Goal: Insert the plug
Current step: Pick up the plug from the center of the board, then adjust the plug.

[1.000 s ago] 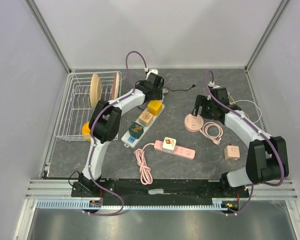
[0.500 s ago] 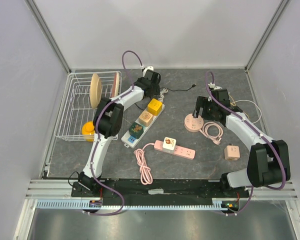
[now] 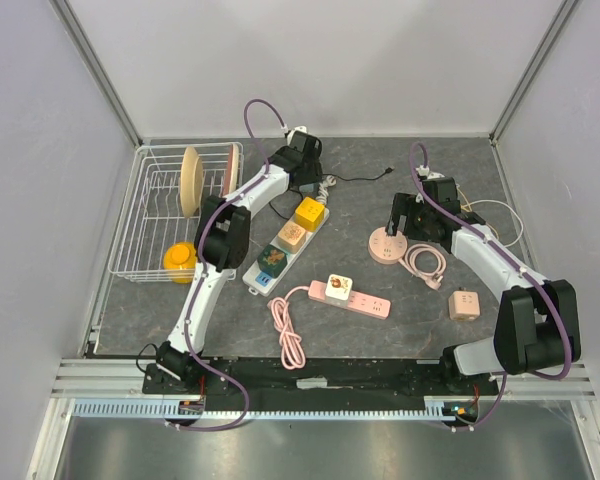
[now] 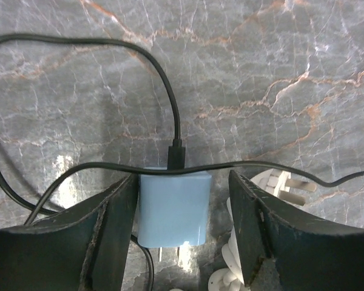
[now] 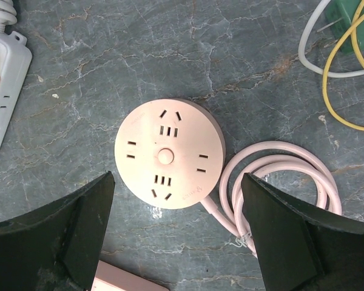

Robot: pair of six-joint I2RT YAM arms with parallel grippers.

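From above, the wire rack [image 3: 140, 215] stands at the left of the bench [image 3: 400, 335]. In it a pale wooden disc [image 3: 190, 180] stands on edge, and a yellow bowl-like thing [image 3: 179, 257] sits at the near corner. My left gripper [image 3: 310, 183] is down by the far end of the white power strip [image 3: 280, 250]; from up here I can't make out what lies between its fingers. My right gripper [image 3: 394, 222] hangs over the round pink socket [image 3: 385, 246].

From my left wrist, the light-blue plug [image 4: 173, 209] lies on the bench between my fingers, with a black cable [image 4: 170, 103] running out of its far end. The gripper is parted, not clamped. The finger on the left of the view [image 4: 112, 224] seems to touch the plug's side, while the other [image 4: 261, 230] stands off with a gap. A coiled white cord [image 4: 230, 267] lies just beside that finger.

From my right wrist, the gripper is spread wide and holds nothing. The round pink socket sits centred below it, untouched, with its pink cord [image 5: 279, 182] looped just beside it.
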